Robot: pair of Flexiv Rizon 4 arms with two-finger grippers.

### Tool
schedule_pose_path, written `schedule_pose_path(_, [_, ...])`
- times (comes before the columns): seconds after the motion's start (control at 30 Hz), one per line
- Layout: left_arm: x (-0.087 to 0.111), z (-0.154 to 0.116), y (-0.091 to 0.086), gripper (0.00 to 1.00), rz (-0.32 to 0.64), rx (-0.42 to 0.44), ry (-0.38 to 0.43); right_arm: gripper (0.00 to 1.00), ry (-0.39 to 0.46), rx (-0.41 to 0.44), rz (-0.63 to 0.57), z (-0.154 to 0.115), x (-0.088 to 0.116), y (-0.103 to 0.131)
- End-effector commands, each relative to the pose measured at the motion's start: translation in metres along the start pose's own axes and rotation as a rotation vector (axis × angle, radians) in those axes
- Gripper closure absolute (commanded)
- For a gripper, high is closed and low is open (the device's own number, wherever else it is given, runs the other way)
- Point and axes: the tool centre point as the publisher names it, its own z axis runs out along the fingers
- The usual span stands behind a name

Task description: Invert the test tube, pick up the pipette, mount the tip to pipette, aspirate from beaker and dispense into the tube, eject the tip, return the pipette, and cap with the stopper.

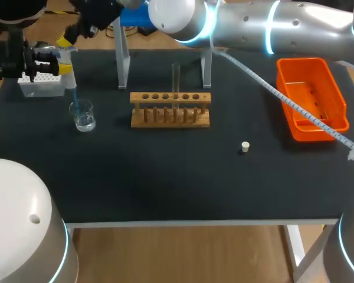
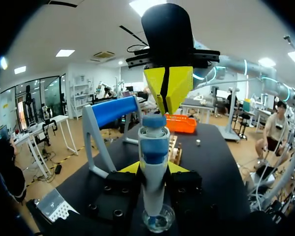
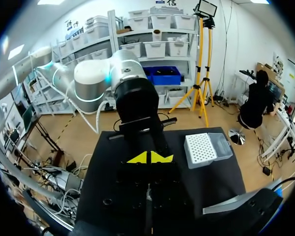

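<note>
In my left claw (image 2: pixel 155 167) the pipette (image 1: pixel 71 73) hangs over the beaker (image 1: pixel 83 115) at upper left, in front of the tip box (image 1: pixel 41 82). The rack (image 1: pixel 170 109) stands mid-frame with the tube (image 1: pixel 176 79) in it, the stopper (image 1: pixel 245 147) to its lower right and the bin (image 1: pixel 311 97) at far right.

Black table (image 1: pixel 165 177): rack (image 1: pixel 165 122), beaker (image 1: pixel 83 115), stopper (image 1: pixel 245 146), tray (image 1: pixel 310 134)

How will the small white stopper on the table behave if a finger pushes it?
The stopper looks tiny and light, so it would probably slide or topple easily. Being round, it may roll across the black table once on its side.
</note>
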Motion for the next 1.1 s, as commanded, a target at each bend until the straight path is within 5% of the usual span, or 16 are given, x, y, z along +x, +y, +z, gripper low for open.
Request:
schedule_pose_path(0.03, [0.0, 0.0, -0.004, 1.0, 0.003, 0.0, -0.002, 1.0, 0.0, 0.008, 0.004, 0.002, -0.001, -0.004])
schedule_pose_path(1.1, [0.0, 0.0, -0.004, 1.0, 0.003, 0.0, -0.002, 1.0, -0.019, -0.034, -0.019, -0.014, -0.002, 0.014])
